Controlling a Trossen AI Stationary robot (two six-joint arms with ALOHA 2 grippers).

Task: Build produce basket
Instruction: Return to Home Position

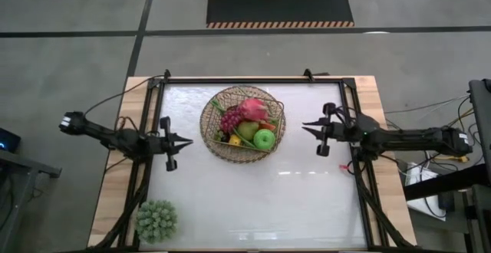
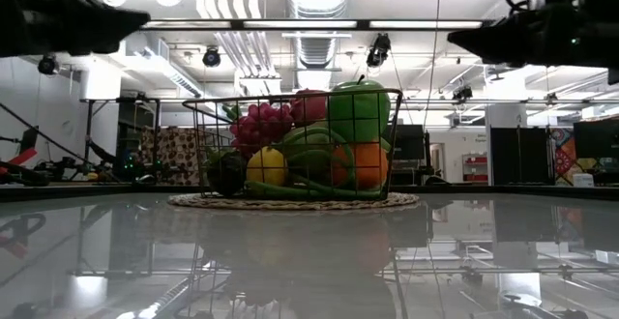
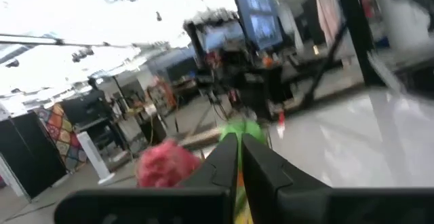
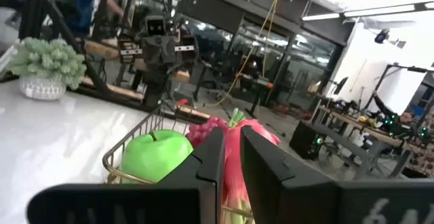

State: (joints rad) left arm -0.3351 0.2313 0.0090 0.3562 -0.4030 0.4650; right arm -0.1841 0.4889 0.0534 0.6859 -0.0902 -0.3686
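The basket (image 1: 205,134) is set at the upper middle of the desk (image 1: 253,199) in the high view, with the produce heaped inside it; the pink dragon fruit (image 1: 252,108), the grapes (image 1: 229,119) and the green apple (image 1: 264,139) are seen on top. The left pincer (image 1: 189,141) is held near the basket's left edge and the right pincer (image 1: 305,126) near its right edge. Both are raised off the desk, drawn narrow and empty, apparently so that the load is left clear as the arms are parked. In the low view the dark wire walls over the woven base are made out, along with the orange (image 2: 366,164) and the lemon (image 2: 268,166). The potted plant (image 1: 156,221) at lower left is missed there but is caught from above and in the right wrist view.
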